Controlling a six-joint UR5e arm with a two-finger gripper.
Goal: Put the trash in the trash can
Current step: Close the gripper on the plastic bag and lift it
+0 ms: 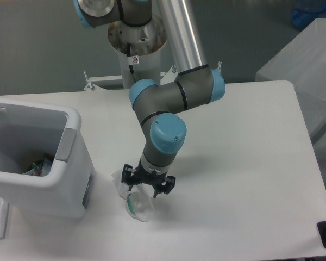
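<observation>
Now, line by line:
Gripper (147,186): pointing down over the wrapper, jaws spread apart, holding nothing.
Wrapper (136,202): crumpled clear plastic with a green piece inside, lying on the white table (250,179) just right of the trash can, directly beneath the fingers.
Trash can (38,157): white, boxy, at the table's left edge; some trash shows at its bottom.

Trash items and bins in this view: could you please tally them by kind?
Trash can: 1
Crumpled wrapper on the table: 1
Bottle, partly seen inside the trash can: 1
Total: 3
</observation>
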